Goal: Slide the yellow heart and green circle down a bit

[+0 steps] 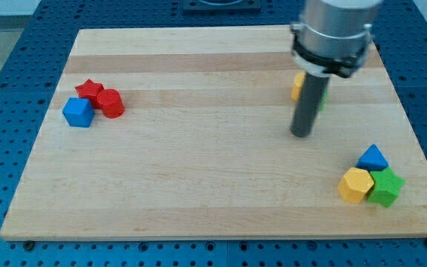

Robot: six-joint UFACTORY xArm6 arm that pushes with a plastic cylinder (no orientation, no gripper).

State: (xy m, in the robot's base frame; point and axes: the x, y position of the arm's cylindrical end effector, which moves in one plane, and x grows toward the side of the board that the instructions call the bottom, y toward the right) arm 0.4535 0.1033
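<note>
Pale wooden board [199, 185] lies on a blue pegboard bench [6, 89]. My tip [301, 135], a bare rod holding nothing, rests just below the yellow heart [296, 86] and green circle [322, 99], both mostly hidden behind the rod near the view's upper right.

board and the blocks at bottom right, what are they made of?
The pale board looks like bare wood: visible grain, plank-like bands, matte. The yellow hexagonal block, green star-like block and blue triangular block look like painted wood or plastic with an even, slightly satin colour; I can't tell which.
</note>
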